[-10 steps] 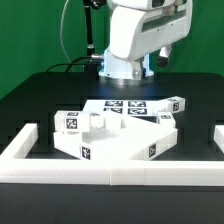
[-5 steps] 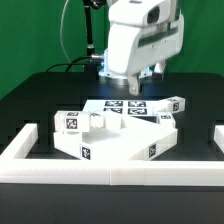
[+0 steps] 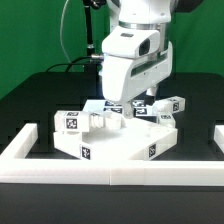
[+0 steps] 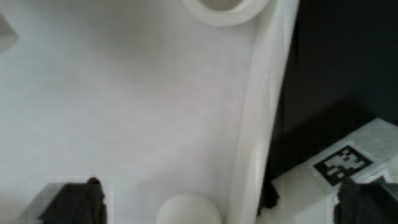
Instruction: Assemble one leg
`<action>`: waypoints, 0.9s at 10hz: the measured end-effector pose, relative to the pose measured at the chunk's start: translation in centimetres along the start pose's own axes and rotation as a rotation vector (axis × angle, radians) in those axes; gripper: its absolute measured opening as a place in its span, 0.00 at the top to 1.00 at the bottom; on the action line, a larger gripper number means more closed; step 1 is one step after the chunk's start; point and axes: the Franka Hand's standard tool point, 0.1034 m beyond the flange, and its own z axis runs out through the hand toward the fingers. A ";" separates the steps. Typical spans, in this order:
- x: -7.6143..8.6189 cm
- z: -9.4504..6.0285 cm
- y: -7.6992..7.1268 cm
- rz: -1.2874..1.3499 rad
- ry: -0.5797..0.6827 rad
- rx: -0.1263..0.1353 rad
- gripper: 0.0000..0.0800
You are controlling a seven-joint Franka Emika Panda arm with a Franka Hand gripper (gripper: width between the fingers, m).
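Black table [image 3: 30,95], green backdrop [image 3: 30,30]; jaws apart over white panel [image 3: 115,142], leg [image 3: 170,104] just beside

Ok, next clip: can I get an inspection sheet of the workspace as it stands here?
Surface: black table.
Job's things: short white squarish plastic leg with black-and-white marker tags, lying loose among others alike; none held.
Clutter: large flat white panel with round holes; long white U-shaped border wall; marker board, partly behind the white robot arm.
Grippers: hand open, over the panel's edge, holding nothing.
Cables: black cables behind the arm.
Surroundings: green backdrop; black upright pole at the back.
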 end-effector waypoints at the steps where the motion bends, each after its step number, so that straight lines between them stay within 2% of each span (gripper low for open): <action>1: 0.0 0.0 0.0 0.000 0.000 0.000 0.19; 3: -0.4 0.5 -0.5 0.001 -0.005 0.007 0.19; 4: -0.6 1.4 -0.7 -0.001 0.011 -0.011 0.19; 5: -0.8 2.6 -0.9 0.001 0.015 -0.012 0.19; 6: -0.9 3.5 -1.1 0.002 0.009 -0.001 0.19; 8: -1.0 4.3 -1.3 0.002 0.009 0.003 0.19; 9: -1.0 4.2 -1.2 0.003 0.009 0.002 0.19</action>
